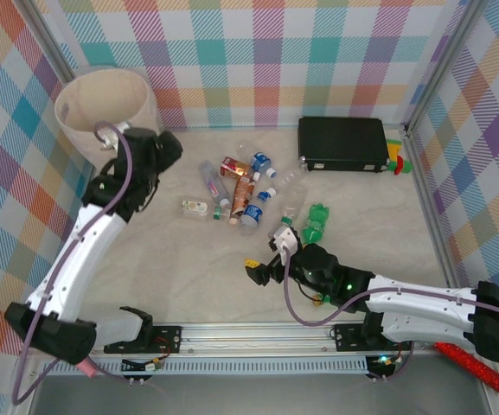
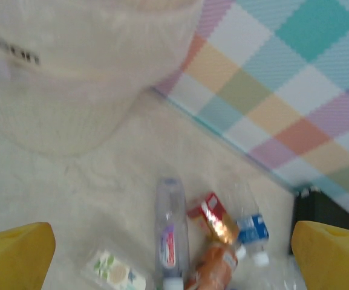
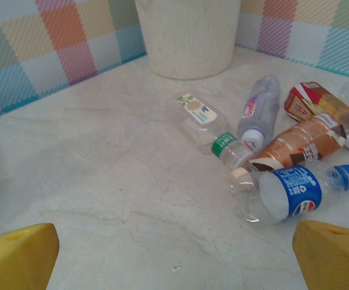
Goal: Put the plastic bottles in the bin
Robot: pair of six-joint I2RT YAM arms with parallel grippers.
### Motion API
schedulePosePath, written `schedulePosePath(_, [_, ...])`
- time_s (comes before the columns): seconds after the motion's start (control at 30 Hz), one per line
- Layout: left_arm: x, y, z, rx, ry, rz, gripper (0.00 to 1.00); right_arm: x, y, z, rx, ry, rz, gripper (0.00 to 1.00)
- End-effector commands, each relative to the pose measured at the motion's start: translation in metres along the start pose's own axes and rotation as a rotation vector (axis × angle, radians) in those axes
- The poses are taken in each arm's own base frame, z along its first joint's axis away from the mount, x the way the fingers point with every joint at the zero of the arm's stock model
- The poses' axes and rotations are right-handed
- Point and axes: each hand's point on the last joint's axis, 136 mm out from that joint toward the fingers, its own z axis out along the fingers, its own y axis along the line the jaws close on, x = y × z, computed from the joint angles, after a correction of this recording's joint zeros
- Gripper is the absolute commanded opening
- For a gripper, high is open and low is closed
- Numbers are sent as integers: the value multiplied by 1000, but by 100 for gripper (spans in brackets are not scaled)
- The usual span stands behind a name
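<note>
Plaid-walled cell, pale tabletop (image 1: 188,277): plastic bottles (image 1: 242,192) lie clustered mid-table, bin (image 1: 106,104) upright in far-left corner. Left gripper (image 1: 156,154) hangs beside the bin, right gripper (image 1: 262,270) near the cluster, both spread wide and empty. Judged: between picks; next, close across the body of the nearest blue-labelled bottle (image 3: 289,193).

Top camera high behind arms (image 1: 102,233), wrist cameras low, close, both facing bin (image 3: 188,36) and bottles (image 3: 283,193), left blurred, seemingly steeper.
</note>
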Motion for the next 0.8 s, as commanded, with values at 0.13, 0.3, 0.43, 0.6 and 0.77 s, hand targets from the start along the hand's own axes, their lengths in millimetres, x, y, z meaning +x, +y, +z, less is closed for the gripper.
schedulePosePath(0.13, [54, 47, -41, -8, 52, 35, 99, -5, -15, 14, 64, -25, 52, 99])
schedulePosePath(0.3, [82, 76, -54, 7, 89, 30, 100, -11, -8, 22, 50, 37, 47, 99])
schedulePosePath(0.43, [99, 98, -61, 7, 100, 17, 100, -17, -6, 32, 48, 75, 53, 99])
schedulePosePath(0.6, [118, 119, -68, 21, 120, 5, 100, -17, -7, 59, 34, 148, 95, 99])
schedulePosePath(0.77, [129, 128, -72, 41, 142, 22, 100, -12, -4, 87, 18, 203, 111, 99])
